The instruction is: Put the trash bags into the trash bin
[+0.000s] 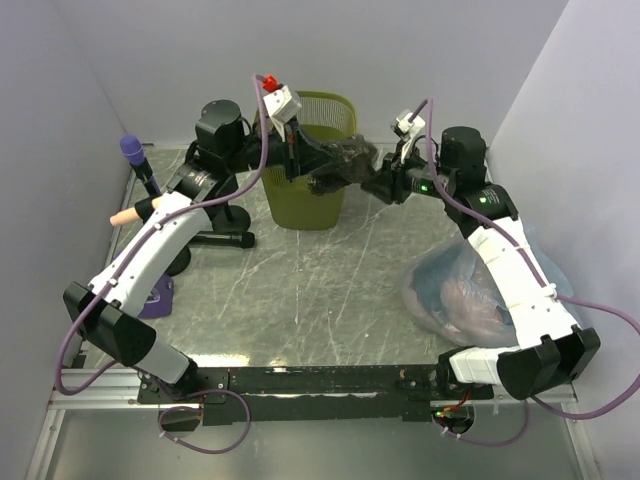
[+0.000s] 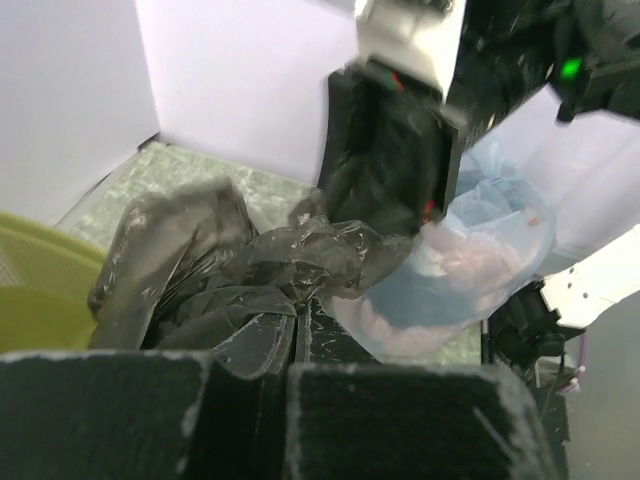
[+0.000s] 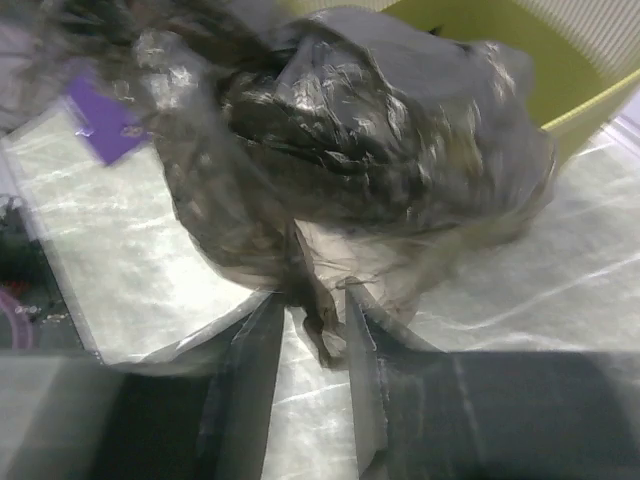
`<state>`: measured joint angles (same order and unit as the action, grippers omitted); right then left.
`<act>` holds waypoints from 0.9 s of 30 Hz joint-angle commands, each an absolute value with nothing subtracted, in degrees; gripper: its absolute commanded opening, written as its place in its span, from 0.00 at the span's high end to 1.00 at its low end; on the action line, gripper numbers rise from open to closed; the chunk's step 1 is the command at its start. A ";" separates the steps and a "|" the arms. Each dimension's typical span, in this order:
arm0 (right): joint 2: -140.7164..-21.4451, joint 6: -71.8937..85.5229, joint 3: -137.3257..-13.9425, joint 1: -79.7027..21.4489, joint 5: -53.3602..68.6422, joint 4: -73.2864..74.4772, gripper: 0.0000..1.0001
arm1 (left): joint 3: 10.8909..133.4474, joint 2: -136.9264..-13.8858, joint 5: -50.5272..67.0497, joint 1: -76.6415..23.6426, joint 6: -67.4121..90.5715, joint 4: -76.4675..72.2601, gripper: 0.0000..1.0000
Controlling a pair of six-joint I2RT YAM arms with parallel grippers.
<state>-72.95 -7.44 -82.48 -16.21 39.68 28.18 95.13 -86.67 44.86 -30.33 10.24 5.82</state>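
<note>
The dark grey-black trash bag (image 1: 345, 162) hangs crumpled in the air just right of the olive-green trash bin (image 1: 318, 205), stretched between my two grippers. My left gripper (image 1: 320, 175) is shut on the bag's left part, seen in the left wrist view (image 2: 298, 320) with the bag (image 2: 200, 260) bunched beside the bin's rim (image 2: 30, 290). My right gripper (image 1: 378, 186) is at the bag's right end. In the right wrist view its fingers (image 3: 315, 300) stand apart with a loose strand of bag (image 3: 370, 130) hanging between them; the bin (image 3: 520, 50) is behind.
A clear bluish bag (image 1: 460, 290) with pinkish and blue contents lies at the right under my right arm, also in the left wrist view (image 2: 470, 270). A purple-headed stand (image 1: 132, 150), a black base (image 1: 215, 238) and a purple item (image 1: 160, 297) sit at the left.
</note>
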 commanded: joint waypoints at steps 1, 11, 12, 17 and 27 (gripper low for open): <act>-71.99 -10.28 -88.85 -14.86 36.65 25.57 0.89 | 95.37 -82.01 45.45 -27.87 6.25 8.96 1.00; -67.42 -11.16 -90.18 -7.22 43.76 34.62 1.00 | 91.76 -80.07 40.79 -21.88 2.98 9.76 0.99; -67.33 -10.81 -90.09 -6.69 44.03 34.89 1.00 | 92.02 -80.33 40.78 -21.80 3.42 9.41 0.95; -66.01 -7.31 -90.26 -6.50 42.98 33.58 1.00 | 94.13 -81.91 45.70 -21.88 5.19 12.56 0.40; -68.73 10.96 -92.54 -4.75 48.15 25.41 1.00 | 73.60 -76.74 40.89 -27.93 4.48 8.11 0.30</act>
